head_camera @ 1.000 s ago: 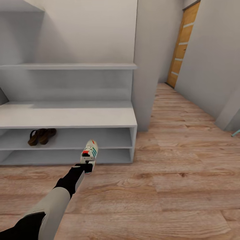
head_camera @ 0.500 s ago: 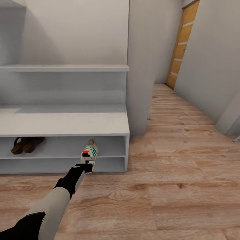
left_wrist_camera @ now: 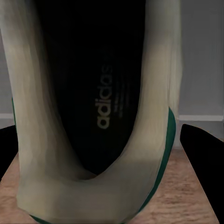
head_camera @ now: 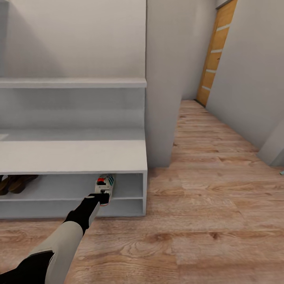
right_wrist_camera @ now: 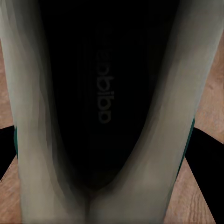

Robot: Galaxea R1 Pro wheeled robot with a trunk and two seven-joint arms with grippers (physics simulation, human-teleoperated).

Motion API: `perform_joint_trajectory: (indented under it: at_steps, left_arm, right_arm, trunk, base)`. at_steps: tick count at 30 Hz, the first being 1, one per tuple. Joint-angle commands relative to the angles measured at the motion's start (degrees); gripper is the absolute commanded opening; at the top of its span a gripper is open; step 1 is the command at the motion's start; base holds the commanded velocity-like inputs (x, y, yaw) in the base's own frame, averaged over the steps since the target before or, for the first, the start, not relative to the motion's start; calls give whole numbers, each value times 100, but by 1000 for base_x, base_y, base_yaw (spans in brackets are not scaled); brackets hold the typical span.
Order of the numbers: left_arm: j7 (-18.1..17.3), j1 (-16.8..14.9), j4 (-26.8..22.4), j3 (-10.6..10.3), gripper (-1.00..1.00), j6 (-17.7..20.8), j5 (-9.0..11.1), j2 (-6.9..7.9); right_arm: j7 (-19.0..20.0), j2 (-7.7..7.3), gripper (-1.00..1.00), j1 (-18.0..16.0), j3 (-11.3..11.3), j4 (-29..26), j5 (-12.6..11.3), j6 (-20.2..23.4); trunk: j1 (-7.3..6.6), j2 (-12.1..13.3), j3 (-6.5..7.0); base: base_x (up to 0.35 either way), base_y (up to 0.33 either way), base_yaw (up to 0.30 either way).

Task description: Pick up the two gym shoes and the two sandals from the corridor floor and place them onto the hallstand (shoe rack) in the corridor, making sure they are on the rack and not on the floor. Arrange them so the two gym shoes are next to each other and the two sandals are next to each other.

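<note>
My left gripper (head_camera: 103, 196) is shut on the heel of a white gym shoe (head_camera: 105, 183) with green stripes and a red tongue patch. The shoe's toe pokes into the upper shelf opening of the light-grey hallstand (head_camera: 71, 156). In the left wrist view this gym shoe (left_wrist_camera: 100, 107) shows its dark insole between the black fingers (left_wrist_camera: 200, 151), with my left gripper (left_wrist_camera: 112, 149) closed around it. My right gripper (right_wrist_camera: 109, 154) is shut on the other gym shoe (right_wrist_camera: 105, 93), held over the corridor floor (right_wrist_camera: 212, 98). The two brown sandals (head_camera: 14, 183) lie side by side on the upper shelf, at the picture's left edge.
A thin grey wall shelf (head_camera: 71, 83) runs above the rack. A grey wall pillar (head_camera: 161, 79) stands at the rack's right end. The corridor floor (head_camera: 205, 221) stretches right and back to an orange-brown door (head_camera: 216, 51).
The camera has moved toward the rack and to the right, so the rack looks nearer and shifted left. The held shoe's toe now sits under the rack's top board, inside the shelf opening.
</note>
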Motion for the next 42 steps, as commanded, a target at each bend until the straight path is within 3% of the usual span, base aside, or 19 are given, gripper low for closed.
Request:
perform_joint_trajectory:
  at_steps: [1,16,25,42]
  left_arm:
    - [-9,-1,-12,35,-100,28,-58,-7]
    - [-2,3,-10,39,-100,12,-58,2]
    - [-1,3,13,33,-100,-256,-58,-6]
    - [9,3,77,36,-100,-251,-59,10]
  right_arm:
    - [-3,-2,-100,-3,10,2,-57,-30]
    - [-3,-2,-100,-3,10,4,-57,-30]
    - [-3,-2,-100,-3,10,5,-57,-30]
    - [-3,-2,-100,-3,10,5,-57,-30]
  trunk:
    - [1,-2,-5]
    - [1,-2,-5]
    - [1,-2,-5]
    - [1,-2,-5]
  base:
    - [139,-5,0]
    - [130,57,0]
    - [132,2,0]
    - [10,0,0]
